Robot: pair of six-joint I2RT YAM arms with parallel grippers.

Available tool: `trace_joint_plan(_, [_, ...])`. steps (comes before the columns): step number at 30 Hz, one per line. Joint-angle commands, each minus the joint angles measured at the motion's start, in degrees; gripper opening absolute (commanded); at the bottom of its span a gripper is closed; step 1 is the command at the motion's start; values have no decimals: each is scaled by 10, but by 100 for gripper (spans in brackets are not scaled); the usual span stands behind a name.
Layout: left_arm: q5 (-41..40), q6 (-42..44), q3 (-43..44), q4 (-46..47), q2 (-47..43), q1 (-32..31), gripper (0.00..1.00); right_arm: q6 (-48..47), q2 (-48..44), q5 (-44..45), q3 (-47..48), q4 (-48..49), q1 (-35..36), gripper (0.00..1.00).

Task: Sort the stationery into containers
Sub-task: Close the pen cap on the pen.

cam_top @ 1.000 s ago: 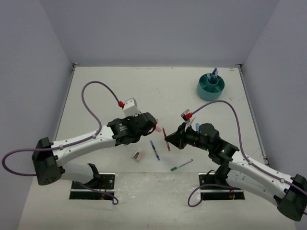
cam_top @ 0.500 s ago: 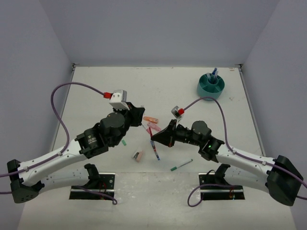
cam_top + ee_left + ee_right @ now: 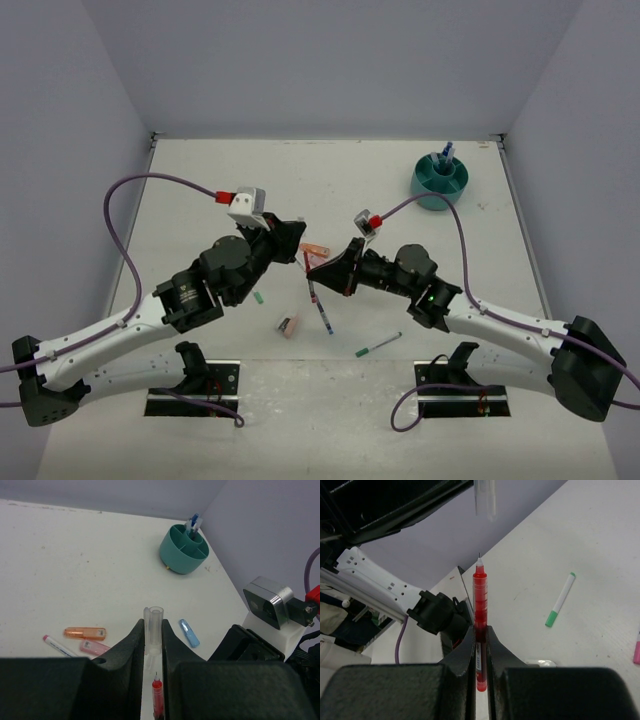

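Note:
My left gripper (image 3: 153,639) is shut on a clear pen cap (image 3: 153,628), whose open end points away from the camera. My right gripper (image 3: 480,642) is shut on a red pen (image 3: 480,592) with its bare tip pointing at that cap (image 3: 485,499). The two grippers meet nose to nose over the table's middle, left gripper (image 3: 299,254) and right gripper (image 3: 318,268), a small gap between pen tip and cap. The red pen's tip (image 3: 157,692) shows between my left fingers. The teal organizer (image 3: 428,190) stands at the far right with blue items inside.
Orange (image 3: 85,632), pink (image 3: 93,647) and light-blue (image 3: 189,632) highlighters and a pink-capped pen (image 3: 56,645) lie below the grippers. A blue pen (image 3: 324,315), a pink eraser (image 3: 288,325) and a green pen (image 3: 378,345) lie nearer the bases. The organizer (image 3: 176,560) is far off.
Both arms have swung so the grippers face each other. The right gripper carried the red pen up and left toward the left gripper's cap; the highlighters came into view.

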Motion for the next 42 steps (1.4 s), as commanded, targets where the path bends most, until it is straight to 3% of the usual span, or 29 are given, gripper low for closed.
trace_joint_plan(1, [16,17,-5,36,-4,0,0,-19,-2,42,34,-7,2,0])
trace_joint_plan(30, [-8,10,-15,48,0,1,0,-31,-25,53,40,-36,1,0])
trace_joint_plan(42, [23,6,-18,52,2,1,0,-28,-33,62,49,-42,-11,0])
